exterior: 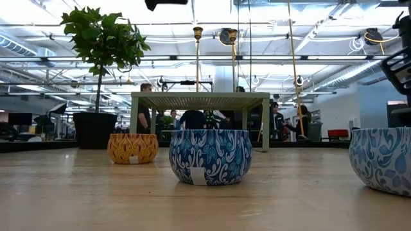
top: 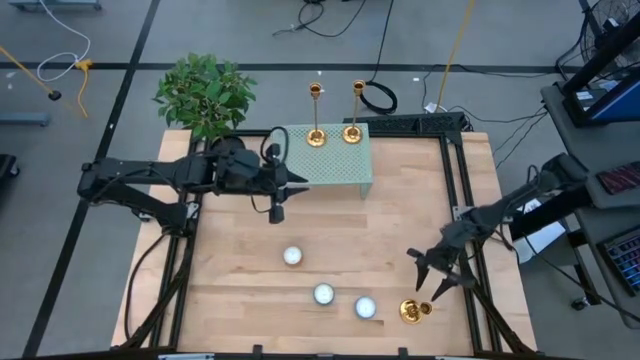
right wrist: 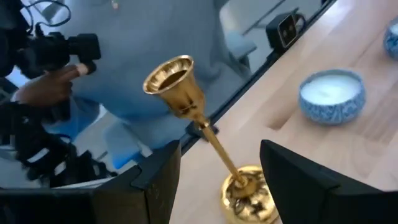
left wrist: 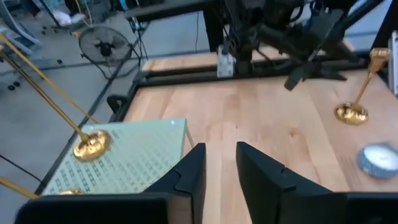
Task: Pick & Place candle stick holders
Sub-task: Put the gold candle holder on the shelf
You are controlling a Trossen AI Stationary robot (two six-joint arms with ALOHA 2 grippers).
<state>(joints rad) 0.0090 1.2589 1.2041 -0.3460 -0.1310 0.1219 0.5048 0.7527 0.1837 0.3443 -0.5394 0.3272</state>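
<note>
Two tall gold candle stick holders [top: 316, 135] [top: 352, 130] stand on their bases on a pale green perforated stand [top: 330, 165] at the table's far middle; they also show in the low view [exterior: 198, 58] [exterior: 233, 58]. A third, shorter holder [top: 412, 311] stands on its round base near the table's near right edge. My right gripper [top: 435, 272] is open just beyond it; in the right wrist view [right wrist: 217, 168] the fingers stand on either side of its stem [right wrist: 214, 146] without touching. My left gripper [top: 278, 205] is open and empty beside the stand's near left corner [left wrist: 221, 165].
Three white tealights in patterned tins [top: 292, 256] [top: 323, 294] [top: 365, 307] sit on the near middle of the table, left of the third holder. A potted plant [top: 205, 92] stands at the far left corner. A person [right wrist: 56, 81] shows beyond the table's near edge.
</note>
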